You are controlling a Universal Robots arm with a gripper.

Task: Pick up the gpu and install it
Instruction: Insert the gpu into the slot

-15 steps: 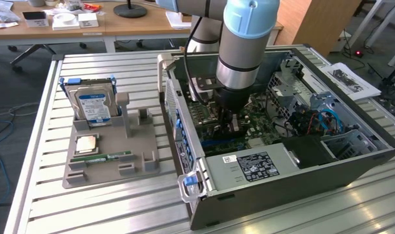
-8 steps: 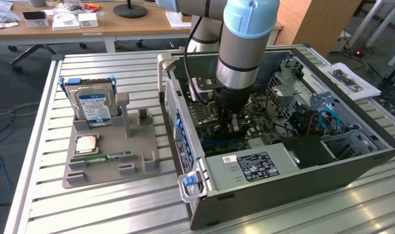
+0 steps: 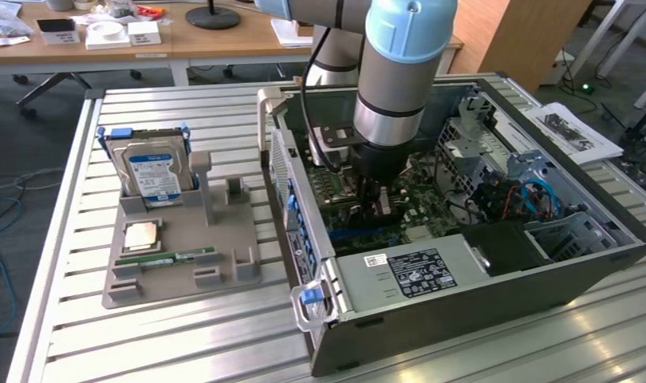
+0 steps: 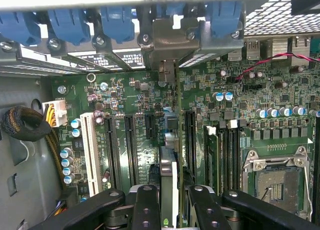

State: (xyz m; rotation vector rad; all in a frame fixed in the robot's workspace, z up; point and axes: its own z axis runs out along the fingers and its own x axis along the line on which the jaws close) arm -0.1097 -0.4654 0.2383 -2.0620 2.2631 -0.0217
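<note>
The claw (image 4: 169, 202) is holding the gpu (image 4: 169, 175) upright inside the computer case (image 3: 578, 275), over its green board (image 4: 125, 140).

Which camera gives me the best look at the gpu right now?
The wrist view: the gpu stands edge-on between the gripper fingers, over the motherboard slots. In the exterior view the arm hides most of it, leaving a dark sliver of card under the gripper inside the computer case.
</note>
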